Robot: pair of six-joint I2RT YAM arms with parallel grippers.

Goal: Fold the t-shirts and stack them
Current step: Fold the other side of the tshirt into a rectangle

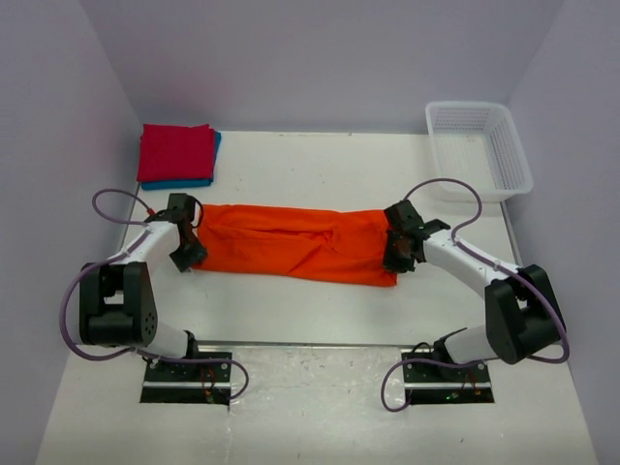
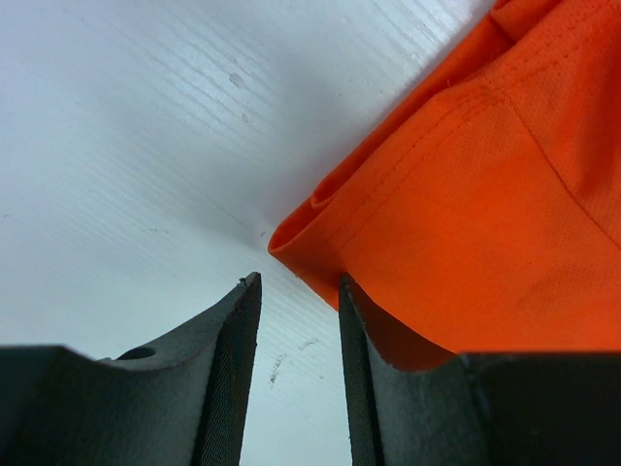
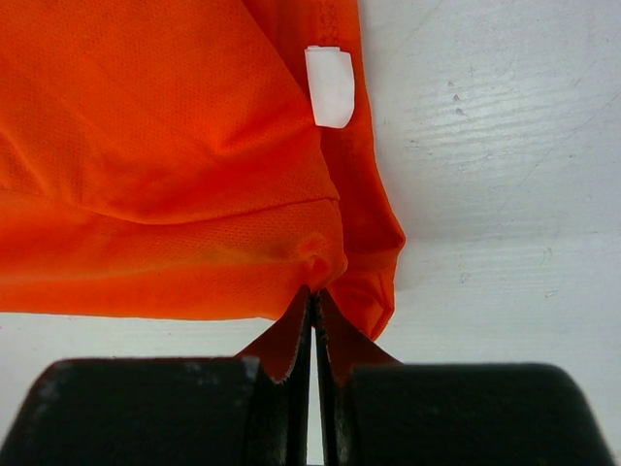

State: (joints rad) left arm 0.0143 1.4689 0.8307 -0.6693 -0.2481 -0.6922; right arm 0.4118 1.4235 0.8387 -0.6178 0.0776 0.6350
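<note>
The orange t-shirt (image 1: pixel 291 242) lies stretched into a long band across the middle of the table. My left gripper (image 1: pixel 187 254) is at its left end, open; in the left wrist view (image 2: pixel 299 282) bare table shows between the fingers and the orange hem (image 2: pixel 466 214) lies under the right finger. My right gripper (image 1: pixel 395 254) is at the shirt's right end, shut on a pinch of orange cloth (image 3: pixel 194 175), seen in the right wrist view (image 3: pixel 315 296). The folded red t-shirt (image 1: pixel 176 152) lies on the folded blue one (image 1: pixel 214 155) at the back left.
A white mesh basket (image 1: pixel 524 167) stands at the back right corner. Purple walls close the table on the left, back and right. A white label (image 3: pixel 330 85) shows on the orange cloth near my right gripper.
</note>
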